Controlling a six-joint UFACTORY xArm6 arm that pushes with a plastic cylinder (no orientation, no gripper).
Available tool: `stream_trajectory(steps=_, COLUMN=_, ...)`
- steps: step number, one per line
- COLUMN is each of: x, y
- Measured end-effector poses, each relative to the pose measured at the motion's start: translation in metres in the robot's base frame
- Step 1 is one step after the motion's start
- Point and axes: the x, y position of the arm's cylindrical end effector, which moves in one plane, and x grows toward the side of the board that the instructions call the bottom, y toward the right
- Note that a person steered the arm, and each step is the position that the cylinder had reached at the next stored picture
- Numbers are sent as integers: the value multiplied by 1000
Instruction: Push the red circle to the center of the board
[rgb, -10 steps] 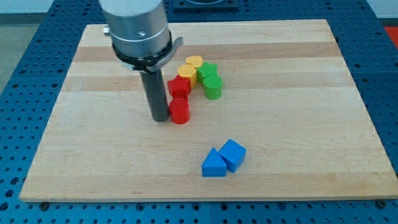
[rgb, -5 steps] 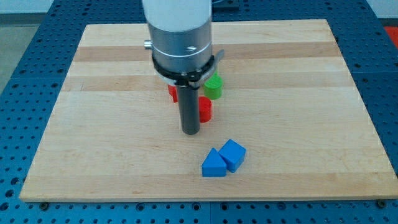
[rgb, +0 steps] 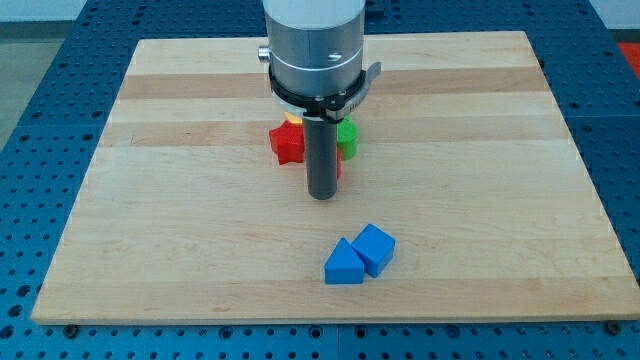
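My tip (rgb: 322, 196) rests on the wooden board (rgb: 150, 200) near its middle. The red circle (rgb: 339, 170) is almost wholly hidden behind the rod; only a thin red sliver shows at the rod's right edge, touching it. A second red block (rgb: 286, 142), star-like in shape, sits just to the view's left of the rod.
A green block (rgb: 348, 135) shows to the right of the rod, below the arm's grey collar. A sliver of yellow block (rgb: 293, 118) peeks out above the red one. A blue triangle (rgb: 343, 265) and a blue cube (rgb: 376, 248) touch each other toward the view's bottom.
My tip has moved to the view's right and slightly down, taking the red circle with it. The arm now hides the yellow and green blocks more.
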Motion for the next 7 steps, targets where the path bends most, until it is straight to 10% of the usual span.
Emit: stream_trajectory(steps=7, x=-16, y=6)
